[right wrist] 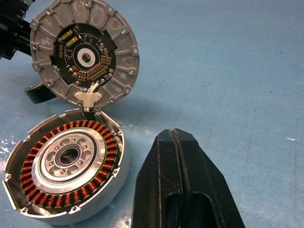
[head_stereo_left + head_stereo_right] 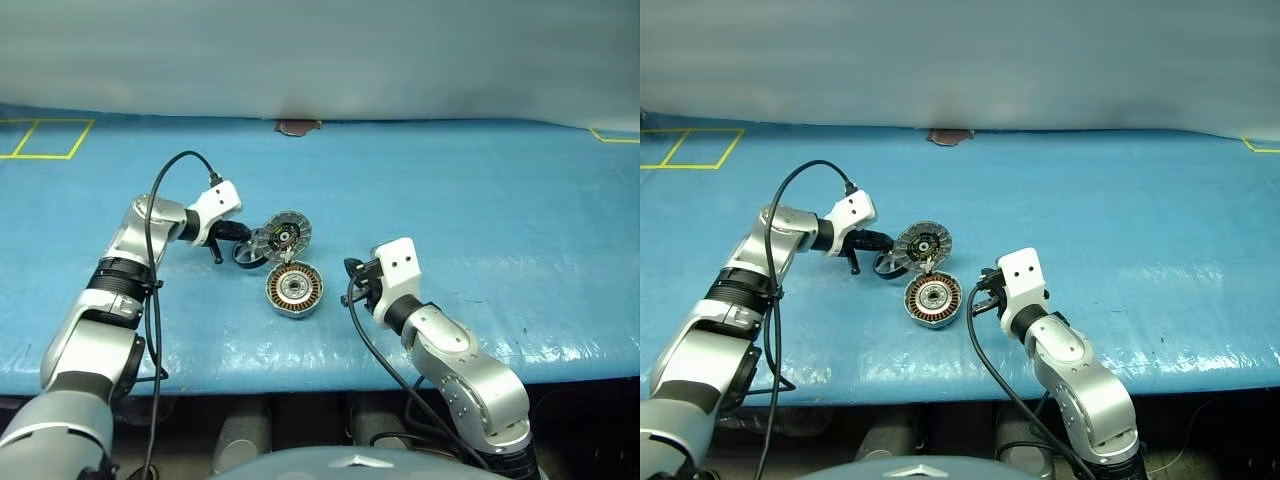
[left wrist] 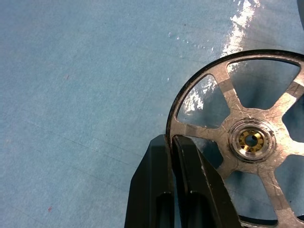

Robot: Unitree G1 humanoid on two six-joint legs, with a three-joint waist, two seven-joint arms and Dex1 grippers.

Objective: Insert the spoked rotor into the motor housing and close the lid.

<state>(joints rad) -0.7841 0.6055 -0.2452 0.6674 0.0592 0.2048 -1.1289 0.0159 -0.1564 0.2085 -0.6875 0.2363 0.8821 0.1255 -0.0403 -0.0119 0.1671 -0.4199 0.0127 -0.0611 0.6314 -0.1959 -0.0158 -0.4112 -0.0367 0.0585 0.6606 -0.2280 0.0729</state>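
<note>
1. Nearest us, our right tool (image 1: 176, 142) hangs just above the blue surface (image 2: 480, 200) with its two black fingers pressed together on nothing, its forearm angled up from the near edge and pointing toward the motor housing (image 1: 66, 164).
2. We see the motor housing lying flat on the surface just beside that tool, copper windings facing up, hub empty.
3. We see the lid (image 1: 84, 52) standing open, tilted up from the housing's far edge, dark inner face toward us.
4. Our left arm reaches out with elbow bent and wrist turned inward, tool angled down.
5. Our left tool (image 3: 172, 142) is clamped on the rim of the spoked rotor (image 3: 247, 137), which sits beside the lid, apart from the housing.
</note>
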